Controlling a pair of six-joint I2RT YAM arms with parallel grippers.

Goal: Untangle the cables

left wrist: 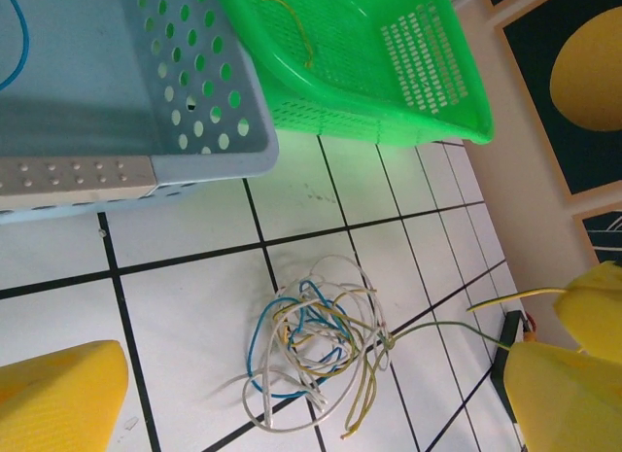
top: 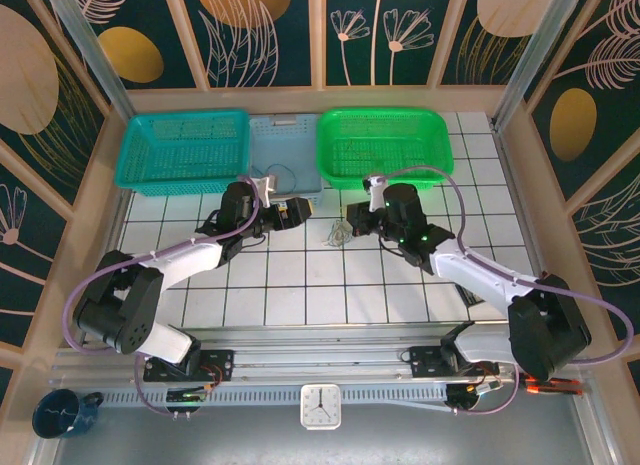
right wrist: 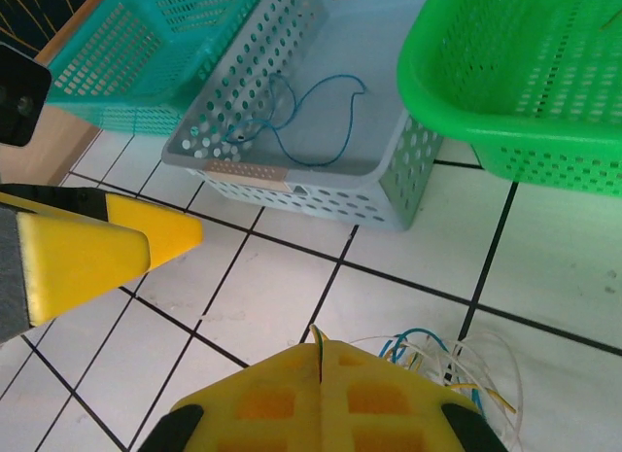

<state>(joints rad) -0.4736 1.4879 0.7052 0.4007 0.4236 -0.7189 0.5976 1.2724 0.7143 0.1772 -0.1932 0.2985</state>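
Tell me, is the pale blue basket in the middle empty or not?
Not empty. The right wrist view shows one thin blue wire lying in loose curves on the floor of the pale blue basket.

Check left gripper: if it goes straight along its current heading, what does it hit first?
Most likely the cables, tangled on the table, lying dead ahead of the open left gripper. Depth is hard to judge from here.

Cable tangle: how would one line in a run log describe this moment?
right claw: shut on yellowish strand | left claw: open | cable tangle: knotted | blue cable: in grey basket
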